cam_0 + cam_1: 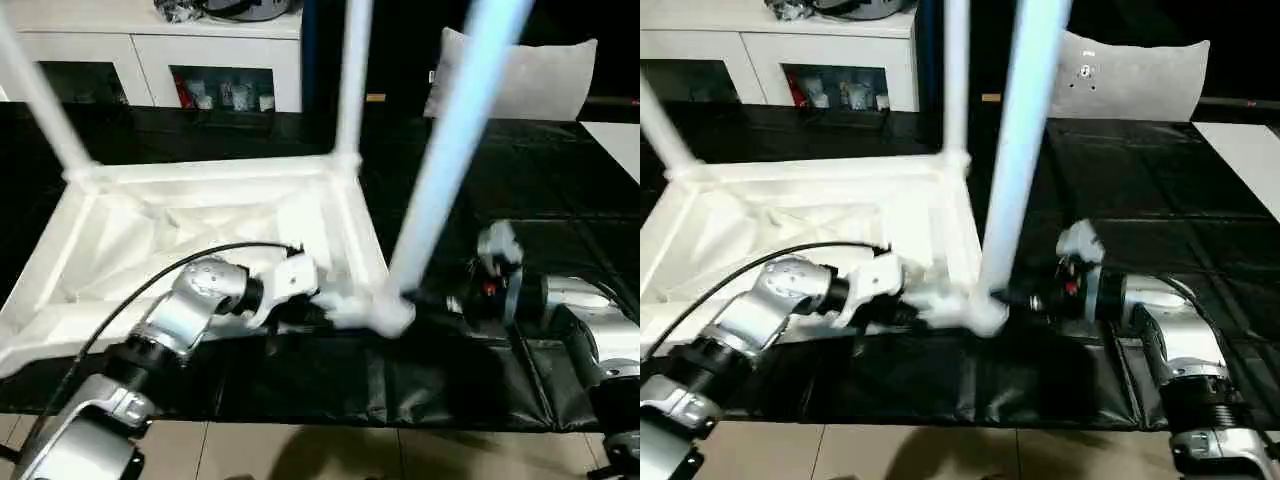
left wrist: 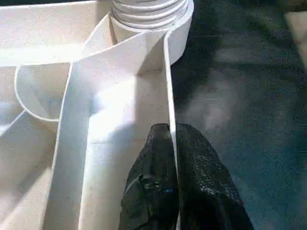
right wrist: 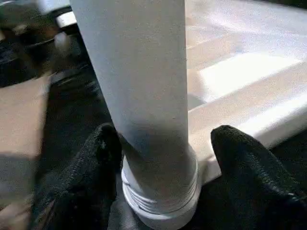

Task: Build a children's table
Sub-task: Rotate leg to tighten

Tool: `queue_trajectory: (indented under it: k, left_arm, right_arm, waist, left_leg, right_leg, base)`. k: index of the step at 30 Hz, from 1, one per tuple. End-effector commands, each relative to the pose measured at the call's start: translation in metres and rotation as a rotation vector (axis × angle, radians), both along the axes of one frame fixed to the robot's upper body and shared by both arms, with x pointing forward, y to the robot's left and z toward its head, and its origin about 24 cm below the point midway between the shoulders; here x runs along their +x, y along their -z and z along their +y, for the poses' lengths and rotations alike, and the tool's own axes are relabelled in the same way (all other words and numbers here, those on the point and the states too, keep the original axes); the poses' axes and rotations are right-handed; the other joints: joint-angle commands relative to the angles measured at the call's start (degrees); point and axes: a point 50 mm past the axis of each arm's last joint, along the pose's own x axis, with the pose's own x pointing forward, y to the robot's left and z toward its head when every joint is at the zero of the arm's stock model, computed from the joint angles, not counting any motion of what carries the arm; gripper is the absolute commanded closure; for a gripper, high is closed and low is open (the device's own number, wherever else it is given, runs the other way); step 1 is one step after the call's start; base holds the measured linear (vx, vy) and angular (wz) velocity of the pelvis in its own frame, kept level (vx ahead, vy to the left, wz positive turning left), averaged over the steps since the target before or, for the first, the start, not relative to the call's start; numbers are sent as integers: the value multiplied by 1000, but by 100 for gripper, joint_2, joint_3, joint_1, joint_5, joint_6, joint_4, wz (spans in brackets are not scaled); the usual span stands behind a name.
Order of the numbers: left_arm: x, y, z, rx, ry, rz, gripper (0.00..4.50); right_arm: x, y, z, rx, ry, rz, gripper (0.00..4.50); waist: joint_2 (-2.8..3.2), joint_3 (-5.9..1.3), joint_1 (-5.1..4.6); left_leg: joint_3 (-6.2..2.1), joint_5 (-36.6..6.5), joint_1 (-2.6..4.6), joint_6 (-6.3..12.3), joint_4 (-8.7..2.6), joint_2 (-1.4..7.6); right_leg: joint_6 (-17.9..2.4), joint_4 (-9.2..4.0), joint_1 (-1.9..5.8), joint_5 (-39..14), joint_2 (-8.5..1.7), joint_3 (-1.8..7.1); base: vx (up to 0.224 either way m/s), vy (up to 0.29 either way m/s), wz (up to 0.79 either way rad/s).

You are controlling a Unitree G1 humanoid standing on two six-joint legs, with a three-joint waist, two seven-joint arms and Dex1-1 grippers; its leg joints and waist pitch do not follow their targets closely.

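We see the tabletop lying upside down on a black mat, ribbed underside up, taking up the left half of the head views. Behind it stands a white cabinet with glass doors; a grey cushion leans at the back right.

Three legs rise from corner sockets: the near leg at the near right corner, tilting toward us, a far leg at the far right corner, and a left leg at the far left corner.

We note the left gripper on the tabletop's near rim, just left of the near leg's socket. Its two black fingers are clamped on the thin rim wall, one inside, one outside.

The right gripper sits at the foot of the near leg, reaching in from the right over the mat. Its fingers stand spread to either side of the leg's base. One finger looks close against the tube, the other stands off it with a gap; we cannot tell if either presses. The threaded collar of the leg sits in the socket between them.
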Motion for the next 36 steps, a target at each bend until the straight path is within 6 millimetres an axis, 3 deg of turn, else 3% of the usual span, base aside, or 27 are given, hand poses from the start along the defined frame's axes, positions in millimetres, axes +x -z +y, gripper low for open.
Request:
queue_trajectory:
  k: [1, 7, 8, 9, 15, 21, 23, 24, 25, 28, 30, 31, 32, 34, 35, 36]
  left_arm:
    - [-16, 14, -7, 73, 151, 81, 450]
    - [-17, 11, -8, 64, 202, 96, 450]
    - [-17, 10, -8, 63, 208, 98, 450]
    - [-17, 10, -9, 59, 212, 101, 450]
    - [-16, 9, -9, 31, 192, 125, 450]
    - [-8, 8, -13, -33, 10, 150, 450]
    - [-2, 6, -20, -80, -111, 144, 450]
    - [-2, 6, -20, -80, -111, 144, 450]
    - [1, 5, -24, -99, -167, 141, 450]
    - [5, 3, -37, -130, -278, 125, 450]
    - [5, 3, -40, -134, -303, 122, 450]
    - [9, 3, -53, -144, -393, 103, 450]
    - [9, 3, -58, -147, -416, 104, 450]
    - [10, 3, -61, -148, -434, 103, 450]
    - [13, 2, -69, -156, -485, 86, 450]
    - [13, 2, -69, -156, -485, 86, 450]
  right_arm:
    - [-3, -6, 4, -8, -97, 1, 171]
    - [-9, 0, 13, -5, -190, 46, 227]
    - [-9, 0, 13, -1, -199, 53, 238]
    - [-10, 1, 14, 2, -211, 60, 244]
    - [-14, 3, 16, 21, -245, 103, 253]
    - [-15, 7, 23, 80, -150, 141, 254]
    - [-6, 16, 34, 66, 25, 146, 254]
    - [-6, 16, 34, 66, 25, 146, 254]
    - [1, 21, 41, 51, 134, 134, 254]
    - [14, 32, 58, 39, 349, 138, 254]
    - [17, 34, 63, 32, 398, 131, 254]
    - [28, 39, 77, 42, 576, 158, 254]
    - [32, 42, 81, 48, 648, 183, 254]
    - [34, 43, 83, 55, 683, 198, 254]
    - [38, 41, 87, 52, 726, 149, 254]
    - [38, 41, 87, 52, 726, 149, 220]
  waist:
    - [-56, -307, 14]
    - [-51, -299, 97]
    - [-93, -300, 94]
    - [-74, -303, 97]
    - [-76, -309, 101]
    - [-83, -296, 116]
    - [-125, -268, 83]
    - [-106, -253, 59]
    - [-106, -254, 19]
    - [-108, -250, -187]
    - [-98, -255, -257]
    - [-84, -240, -299]
    - [-91, -240, -351]
    - [-67, -258, -365]
    - [-53, -268, -378]
    - [-53, -268, -378]
  left_leg:
    - [-16, -724, -57, 524, -364, 295]
    - [-15, -765, -38, 453, -377, 308]
    - [-13, -772, -45, 427, -378, 299]
    - [-19, -760, -45, 409, -378, 297]
    - [-16, -652, -46, 432, -369, 294]
    - [-15, -667, -42, 398, -374, 284]
    - [-22, -853, -36, 310, -393, 265]
    - [-47, -946, -40, 223, -412, 247]
    - [-66, -993, -54, 135, -425, 237]
    - [-109, -1156, -82, -18, -453, 211]
    - [-96, -1281, -53, 70, -431, 214]
    - [-87, -1333, -61, 89, -421, 198]
    - [-112, -1362, -78, 29, -425, 179]
    - [-122, -1359, -80, 61, -426, 179]
    - [-109, -1378, -66, 79, -426, 204]
    - [-109, -1378, -66, 79, -426, 204]
  right_leg:
    - [-1499, -354, 312, -1134, -403, 181]
    - [-1473, -361, 294, -1276, -407, 186]
    - [-1434, -367, 304, -1329, -404, 184]
    - [-1417, -363, 305, -1364, -412, 186]
    - [-1421, -357, 304, -1275, -404, 182]
    - [-1372, -373, 303, -1429, -400, 186]
    - [-1221, -431, 288, -1958, -408, 189]
    - [-1077, -467, 275, -2357, -415, 183]
    - [-923, -481, 279, -2653, -420, 180]
    - [-716, -519, 268, -2979, -408, 144]
    - [-708, -553, 232, -3030, -400, 162]
    - [-734, -562, 208, -3085, -393, 167]
    - [-675, -578, 205, -3275, -395, 143]
    - [-598, -601, 220, -3314, -401, 137]
    - [-684, -583, 197, -3048, -389, 151]
    - [-684, -583, 197, -3048, -389, 151]
  base:
    - [0, 0, 0]
    - [0, 0, 0]
    - [0, 0, 0]
    - [0, 0, 0]
    - [0, 0, 0]
    - [0, 0, 0]
    - [0, 0, 0]
    - [0, 0, 0]
    - [0, 0, 0]
    - [0, 0, 0]
    - [0, 0, 0]
    - [0, 0, 0]
    - [0, 0, 0]
    - [0, 0, 0]
    - [0, 0, 0]
    - [0, 0, 0]
